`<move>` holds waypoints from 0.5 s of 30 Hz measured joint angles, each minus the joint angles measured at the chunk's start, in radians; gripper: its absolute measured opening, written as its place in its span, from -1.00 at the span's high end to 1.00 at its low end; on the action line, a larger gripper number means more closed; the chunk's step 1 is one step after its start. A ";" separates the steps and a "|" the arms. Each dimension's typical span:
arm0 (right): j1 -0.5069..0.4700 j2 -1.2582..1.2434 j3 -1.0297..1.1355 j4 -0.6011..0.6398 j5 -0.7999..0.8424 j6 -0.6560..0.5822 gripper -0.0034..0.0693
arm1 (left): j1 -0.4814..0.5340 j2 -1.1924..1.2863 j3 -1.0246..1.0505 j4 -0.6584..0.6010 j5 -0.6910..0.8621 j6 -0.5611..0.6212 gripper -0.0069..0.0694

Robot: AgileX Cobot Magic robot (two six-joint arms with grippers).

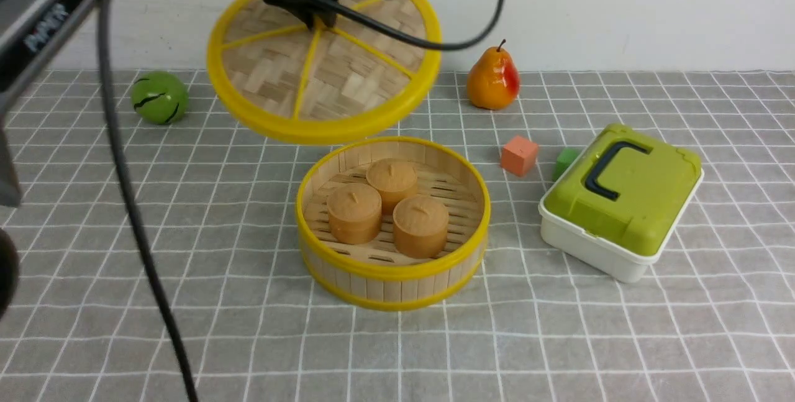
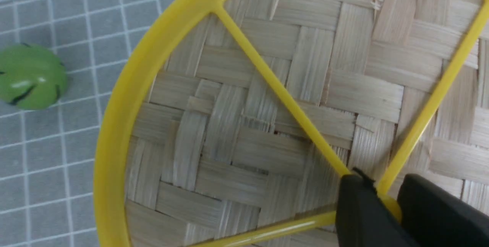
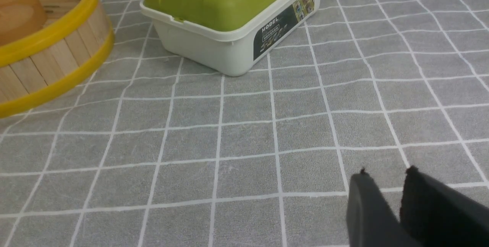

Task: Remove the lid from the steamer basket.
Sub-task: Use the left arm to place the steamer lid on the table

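Note:
The lid (image 1: 329,85), a woven bamboo disc with a yellow rim and spokes, hangs tilted in the air above and behind the steamer basket (image 1: 391,268). My left gripper (image 1: 320,17) is shut on the lid's yellow hub. In the left wrist view the lid (image 2: 244,117) fills the picture, and the left gripper (image 2: 382,186) pinches the hub where the spokes meet. The basket stands uncovered on the cloth with three brown buns (image 1: 391,206) inside. In the right wrist view my right gripper (image 3: 386,172) hovers low over bare cloth, jaws slightly apart and empty, to the right of the basket (image 3: 46,37).
A green ball (image 1: 159,97) lies at the back left and a pear (image 1: 492,79) at the back right. An orange cube (image 1: 519,155) and a green cube (image 1: 565,161) sit beside a white box with a green lid (image 1: 621,200). A black cable (image 1: 130,203) hangs on the left.

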 joint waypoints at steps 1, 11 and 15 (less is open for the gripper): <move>0.000 0.000 0.000 0.000 0.000 0.000 0.57 | 0.024 -0.018 0.000 0.000 0.001 0.000 0.53; 0.000 0.000 0.000 0.000 0.000 0.000 0.53 | 0.297 -0.068 0.050 -0.056 0.034 0.021 0.53; 0.000 0.000 0.000 0.000 0.000 0.000 0.52 | 0.387 -0.067 0.187 -0.131 0.030 0.036 0.53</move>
